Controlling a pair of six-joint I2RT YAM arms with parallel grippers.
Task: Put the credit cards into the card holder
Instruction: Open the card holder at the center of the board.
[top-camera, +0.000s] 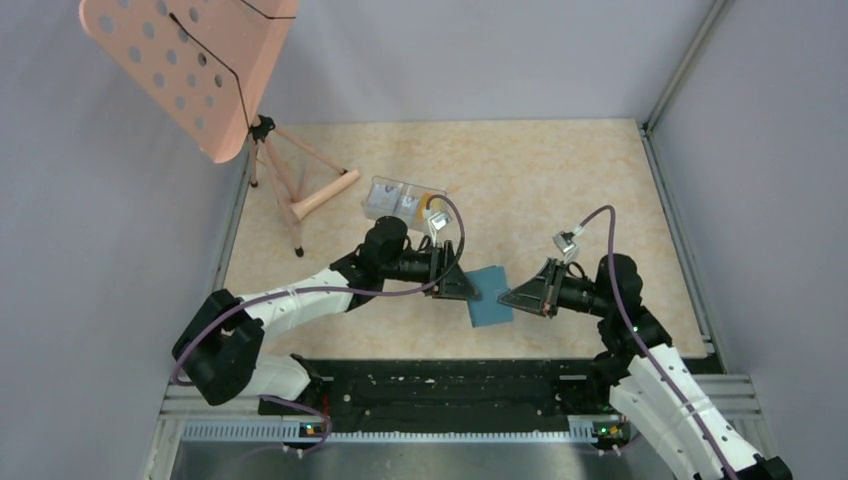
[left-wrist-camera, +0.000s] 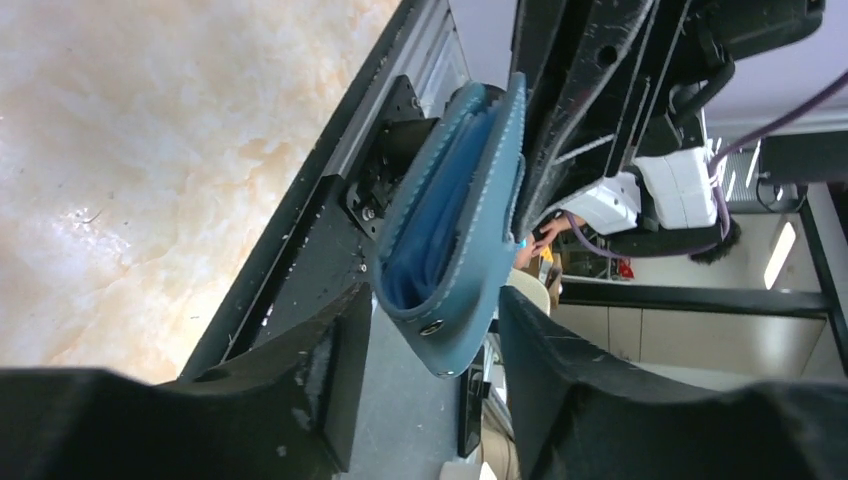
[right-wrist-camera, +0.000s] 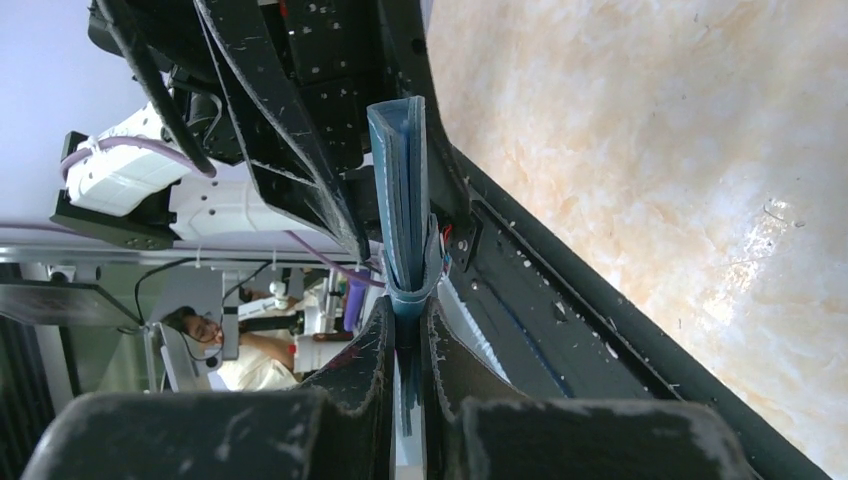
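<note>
over beige table (top-camera: 600, 180), right arm (top-camera: 655, 375) leans inward, jaws pinching card holder (top-camera: 490, 298).

Left arm (top-camera: 290, 305), right arm (top-camera: 665, 385): white shells, black joints, black bases. 1 purple cable (top-camera: 330, 291) per arm, run to a white wrist camera block (top-camera: 434, 222). Left gripper (top-camera: 472, 288), right gripper (top-camera: 506, 297): black triangular frames. Fingers (right-wrist-camera: 345, 380) matte black, scuffed, white-speckled. Small status LEDs (top-camera: 312, 430) at the bases.

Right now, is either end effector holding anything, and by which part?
The right end effector pinches the card holder by one edge; the left end effector straddles it, open.
</note>
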